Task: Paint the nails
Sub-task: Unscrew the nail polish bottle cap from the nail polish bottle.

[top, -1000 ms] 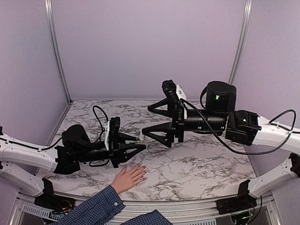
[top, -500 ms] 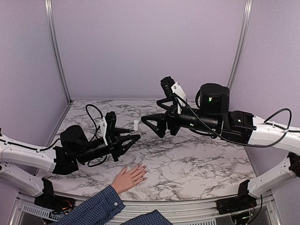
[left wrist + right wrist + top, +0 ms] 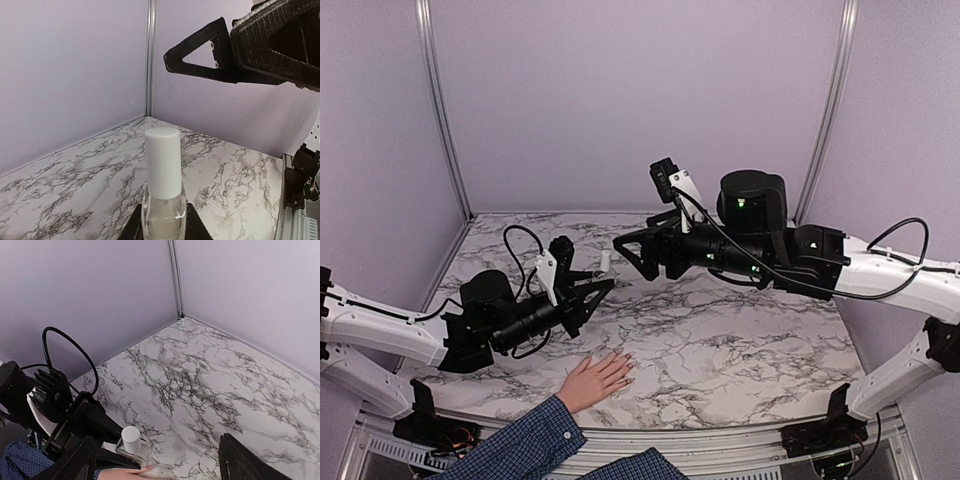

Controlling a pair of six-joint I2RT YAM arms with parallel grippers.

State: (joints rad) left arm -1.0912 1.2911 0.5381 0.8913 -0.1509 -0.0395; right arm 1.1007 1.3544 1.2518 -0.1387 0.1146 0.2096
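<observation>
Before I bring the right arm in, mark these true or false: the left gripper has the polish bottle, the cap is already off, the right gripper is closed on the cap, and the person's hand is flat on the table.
1. The left gripper is shut on the polish bottle. True.
2. The white cap is already off. False: it sits on the bottle.
3. The right gripper is closed on the cap. False: its jaws are open and close to the cap, not touching it.
4. The person's hand lies flat on the table by the near edge. True.
</observation>
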